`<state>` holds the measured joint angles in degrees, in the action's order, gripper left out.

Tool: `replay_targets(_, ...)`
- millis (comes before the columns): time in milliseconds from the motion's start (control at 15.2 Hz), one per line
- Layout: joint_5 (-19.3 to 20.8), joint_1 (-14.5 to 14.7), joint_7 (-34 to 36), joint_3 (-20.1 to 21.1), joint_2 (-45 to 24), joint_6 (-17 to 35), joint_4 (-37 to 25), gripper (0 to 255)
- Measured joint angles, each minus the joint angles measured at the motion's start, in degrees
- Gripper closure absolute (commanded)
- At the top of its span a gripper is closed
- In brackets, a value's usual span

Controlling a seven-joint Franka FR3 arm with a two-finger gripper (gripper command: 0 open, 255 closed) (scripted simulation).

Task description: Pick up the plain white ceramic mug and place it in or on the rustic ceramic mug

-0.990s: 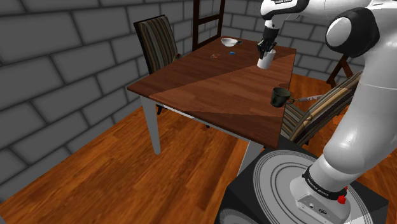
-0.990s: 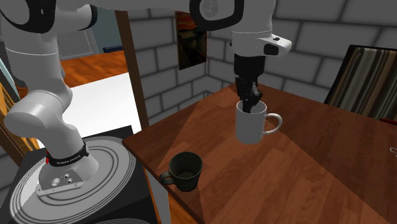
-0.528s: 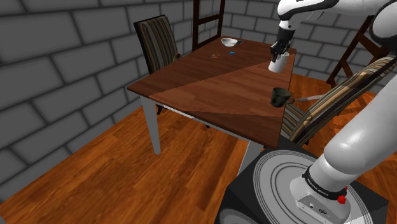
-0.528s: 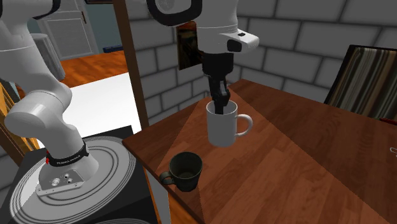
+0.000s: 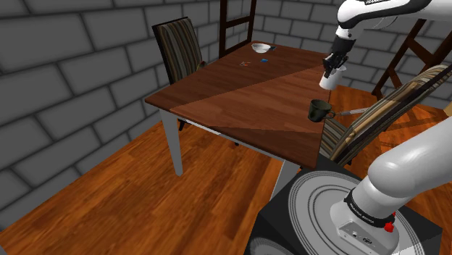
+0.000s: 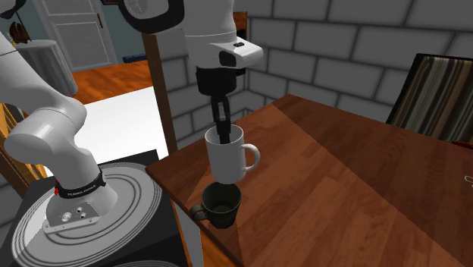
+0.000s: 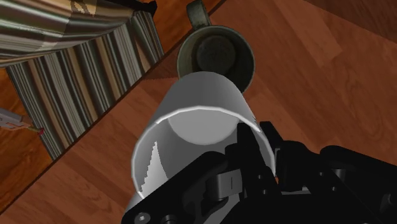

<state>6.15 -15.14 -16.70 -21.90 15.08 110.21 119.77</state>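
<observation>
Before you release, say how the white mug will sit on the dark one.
The white mug, pinched by its rim in the gripper, looks rigid. It seems as wide as the dark mug, so it would likely perch and might tip.

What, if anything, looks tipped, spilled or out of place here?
Nothing stands out. The end effector grips the white mug by its rim, roughly upright, in the air just above the dark mug. The dark mug stands upright close to the edge of the table. Nothing looks spilled or knocked over.
</observation>
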Motion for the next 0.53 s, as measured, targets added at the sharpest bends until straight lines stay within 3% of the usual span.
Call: replay_targets(528,0.19,-0.35,-0.49,-0.73,-0.41,5.6,5.21,255)
